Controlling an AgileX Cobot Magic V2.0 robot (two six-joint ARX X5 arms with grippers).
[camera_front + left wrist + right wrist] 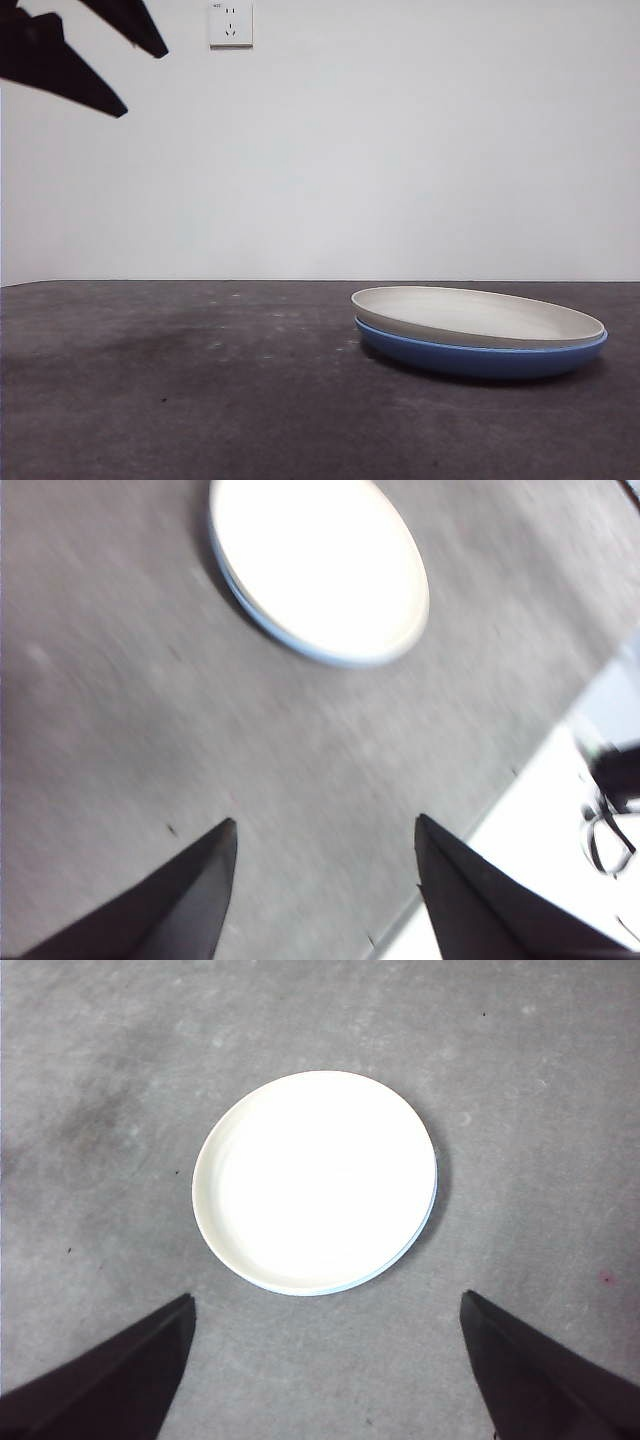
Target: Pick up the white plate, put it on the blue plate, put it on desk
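Observation:
The white plate lies stacked inside the blue plate on the desk, toward the right. My right gripper hangs high over the stack, open and empty, with the white plate between and beyond its jaws and a thin sliver of the blue plate showing at one edge. My left gripper is open and empty, well away from the white plate; its view is blurred. Two black open jaws at the front view's top left seem to be this left gripper.
A wall socket sits on the white wall behind. The desk's edge and some cables on the floor beyond it show in the left wrist view. Bare scuffed desk surface lies around the plates.

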